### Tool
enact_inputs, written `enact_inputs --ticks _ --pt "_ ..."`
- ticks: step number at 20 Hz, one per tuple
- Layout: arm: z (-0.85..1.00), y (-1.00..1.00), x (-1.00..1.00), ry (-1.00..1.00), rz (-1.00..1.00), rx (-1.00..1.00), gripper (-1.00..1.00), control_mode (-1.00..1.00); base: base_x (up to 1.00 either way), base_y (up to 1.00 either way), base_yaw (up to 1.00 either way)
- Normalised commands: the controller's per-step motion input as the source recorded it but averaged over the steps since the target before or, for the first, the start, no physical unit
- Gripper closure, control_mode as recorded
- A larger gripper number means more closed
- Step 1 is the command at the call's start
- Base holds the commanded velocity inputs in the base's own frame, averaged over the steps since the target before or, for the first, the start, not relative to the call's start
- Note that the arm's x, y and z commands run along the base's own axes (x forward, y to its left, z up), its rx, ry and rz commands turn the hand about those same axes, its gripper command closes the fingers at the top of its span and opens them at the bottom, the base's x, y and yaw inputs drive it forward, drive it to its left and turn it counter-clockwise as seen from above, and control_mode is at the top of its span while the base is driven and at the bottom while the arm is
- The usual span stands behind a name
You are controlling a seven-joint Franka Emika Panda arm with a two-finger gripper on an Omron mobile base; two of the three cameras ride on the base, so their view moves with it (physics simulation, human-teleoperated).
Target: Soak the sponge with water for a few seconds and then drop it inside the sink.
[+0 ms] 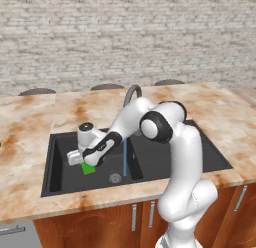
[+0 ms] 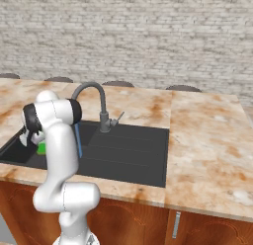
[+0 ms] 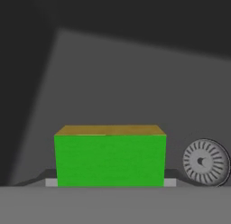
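Small bright green rectangular sponge (image 3: 109, 160) with yellow top face, grasped between the jaws, low inside matte black sink basin (image 1: 62, 172), left of thin blue water stream (image 1: 124, 159), near round metal drain (image 3: 205, 162), marble-patterned table (image 1: 30, 122) around sink

Right base view. Black sink (image 2: 123, 155) set in a marbled counter (image 2: 207, 140); grey faucet (image 2: 96, 103) at 12 o'clock of the basin. Water (image 2: 79, 140) falls straight down. Sponge (image 2: 41, 148) shows at 9 o'clock, beside the arm (image 2: 57, 140).
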Motion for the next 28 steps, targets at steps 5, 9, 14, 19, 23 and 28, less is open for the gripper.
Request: enact_inputs --ticks 5,9,14,19,23,28 --pt "-0.26 -0.01 0.18 0.00 -0.06 0.00 1.00 -1.00 0.00 0.00 0.00" --pt "-0.27 -0.06 0.20 0.00 -0.06 0.00 1.00 -1.00 0.00 0.00 0.00" --pt "-0.25 -0.06 0.14 0.00 -0.07 0.00 1.00 -1.00 0.00 0.00 0.00" --pt "-0.30 -0.04 0.11 0.00 -0.07 0.00 1.00 -1.00 0.00 0.00 0.00" --pt "-0.31 -0.03 0.09 0.00 -0.06 0.00 1.00 -1.00 0.00 0.00 0.00" --pt "-0.28 -0.03 0.01 0.00 -0.05 0.00 1.00 -1.00 0.00 0.00 0.00"
